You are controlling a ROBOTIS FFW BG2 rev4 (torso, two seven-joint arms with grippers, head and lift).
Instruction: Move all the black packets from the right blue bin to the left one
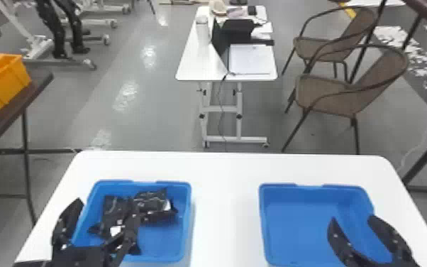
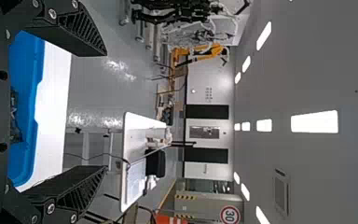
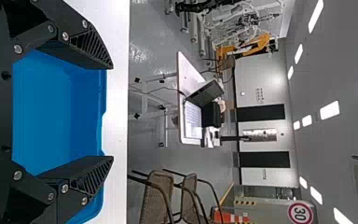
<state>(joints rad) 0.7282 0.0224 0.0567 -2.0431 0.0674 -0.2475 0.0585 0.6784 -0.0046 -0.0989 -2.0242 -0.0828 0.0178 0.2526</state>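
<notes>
- While the left gripper [image 1: 105, 203] hangs over the left bin [image 1: 188, 227], fingers apart, black packets [image 1: 152, 201] lie inside: one seemingly lengthwise front-to-back, another mostly sideways by the far wall.
- Blue floor opens toward that bin's near right corner.
- White table [image 1: 225, 213] separates it from the right bin [image 1: 263, 222], under the right gripper's [image 1: 353, 217] spread fingers.

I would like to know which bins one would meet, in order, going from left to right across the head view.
The orange bin on the dark table → the left blue bin, with black packets in it → the right blue bin.
</notes>
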